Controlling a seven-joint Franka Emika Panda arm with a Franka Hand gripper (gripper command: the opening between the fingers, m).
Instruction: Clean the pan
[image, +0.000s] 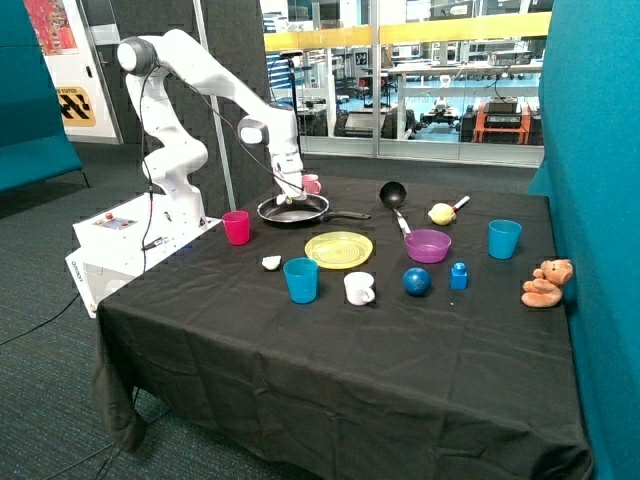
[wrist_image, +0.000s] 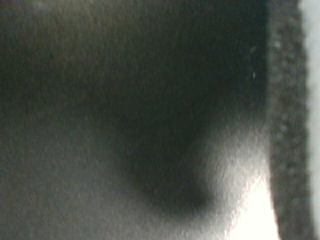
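Outside view shows a table (image: 330, 350) draped in black cloth filling the middle and lower part of the frame, with the white arm (image: 175, 110) rising from a white base box (image: 120, 245) at the left edge and bending over to the table's far left corner. Just below the arm's end sits the pan (image: 293, 209), left of centre in the upper half of the frame, its long handle pointing toward the right. The gripper (image: 287, 197) is above the pan's far rim, a little left of its centre; whether anything is pinched there I cannot tell. A yellow plate (image: 339, 249) lies just in front of the pan, and a purple bowl (image: 428, 245) sits to the right of the plate. A black ladle (image: 393, 194) lies above the bowl. A pink cup (image: 236, 227) stands left of the pan, one blue cup (image: 300, 280) below the plate, another blue cup (image: 504, 239) far right. A brown teddy (image: 546, 284) sits at the right edge. Along the front row are a white mug (image: 359, 288), a blue ball (image: 416, 281) and a small blue block (image: 458, 276). A yellow lemon-shaped thing (image: 441, 213) lies right of the ladle.

Wrist view is filled by a dark grey surface (wrist_image: 125, 100) seen very close, with a rough dark strip (wrist_image: 287, 125) along the right side.
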